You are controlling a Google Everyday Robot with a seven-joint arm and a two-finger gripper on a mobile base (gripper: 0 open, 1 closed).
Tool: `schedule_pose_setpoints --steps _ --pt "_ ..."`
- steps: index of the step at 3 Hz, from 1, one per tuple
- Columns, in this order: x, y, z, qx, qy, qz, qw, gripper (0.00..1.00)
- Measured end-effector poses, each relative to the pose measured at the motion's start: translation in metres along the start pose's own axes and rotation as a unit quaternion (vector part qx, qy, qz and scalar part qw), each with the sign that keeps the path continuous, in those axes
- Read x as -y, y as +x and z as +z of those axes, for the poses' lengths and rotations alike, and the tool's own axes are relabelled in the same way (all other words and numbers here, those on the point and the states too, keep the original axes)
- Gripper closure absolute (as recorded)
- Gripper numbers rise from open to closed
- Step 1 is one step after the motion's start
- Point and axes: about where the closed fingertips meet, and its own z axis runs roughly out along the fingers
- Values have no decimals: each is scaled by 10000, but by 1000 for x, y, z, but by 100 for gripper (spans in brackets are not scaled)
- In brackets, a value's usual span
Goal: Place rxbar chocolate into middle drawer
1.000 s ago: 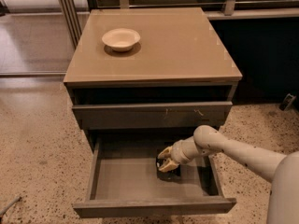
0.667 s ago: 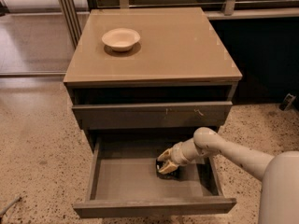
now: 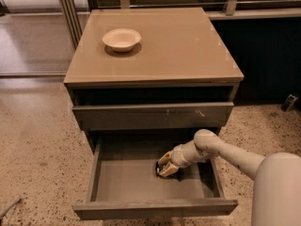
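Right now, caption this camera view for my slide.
Pincer low inside the open middle drawer, at the rxbar chocolate; white bowl on the cabinet top.

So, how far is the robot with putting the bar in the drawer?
Done: the middle drawer stands open. In hand: the gripper is down inside it, right of centre, over the dark rxbar chocolate. Left: letting the bar lie there and drawing the arm out.

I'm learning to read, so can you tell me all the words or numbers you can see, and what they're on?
No text here can be read.
The rxbar chocolate, the dark bar under the gripper inside the open middle drawer: any lettering is too small and mostly hidden.
The white bowl, cabinet top and closed drawer front: no words, only pale scratches on the front.
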Motion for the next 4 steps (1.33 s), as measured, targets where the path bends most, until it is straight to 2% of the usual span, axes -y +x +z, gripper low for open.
schedule_pose_setpoints --steps 3,4 --pt "0 0 0 0 -1 0 10000 13" --pt "0 0 0 0 -1 0 10000 0"
